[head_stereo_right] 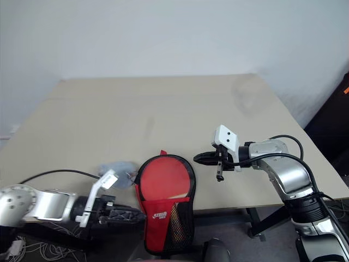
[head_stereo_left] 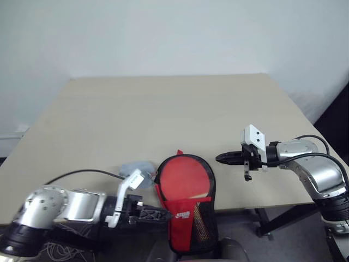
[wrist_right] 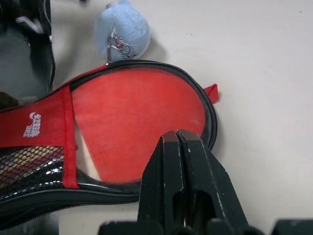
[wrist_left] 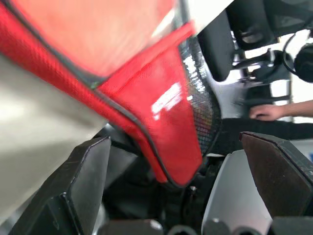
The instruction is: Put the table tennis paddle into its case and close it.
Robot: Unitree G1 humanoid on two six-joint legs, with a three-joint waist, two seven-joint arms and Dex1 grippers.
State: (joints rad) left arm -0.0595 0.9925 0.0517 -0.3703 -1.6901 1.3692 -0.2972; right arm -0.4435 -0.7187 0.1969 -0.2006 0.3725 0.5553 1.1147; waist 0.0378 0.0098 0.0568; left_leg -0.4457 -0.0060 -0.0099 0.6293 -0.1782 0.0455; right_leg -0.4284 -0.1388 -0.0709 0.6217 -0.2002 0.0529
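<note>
The case [head_stereo_left: 186, 204] lies at the table's front edge, red side up, its mesh end hanging over the edge. Through its clear panel shows the red face of the table tennis paddle [head_stereo_left: 182, 179], with a bit of light wood handle below it. A grey-blue pom-pom [head_stereo_left: 136, 167] rests on the table beside the case's left rim. My left gripper [head_stereo_left: 159, 215] is open at the case's lower left edge; in the left wrist view its fingers [wrist_left: 93, 171] stand wide on either side of the red fabric edge. My right gripper [head_stereo_left: 221, 159] is shut and empty, just right of the case's round end.
The beige table [head_stereo_left: 163, 109] stretches far behind the case. Past the table's front edge, in the left wrist view, are black chair parts [wrist_left: 217, 46] and a person's hand [wrist_left: 268, 111].
</note>
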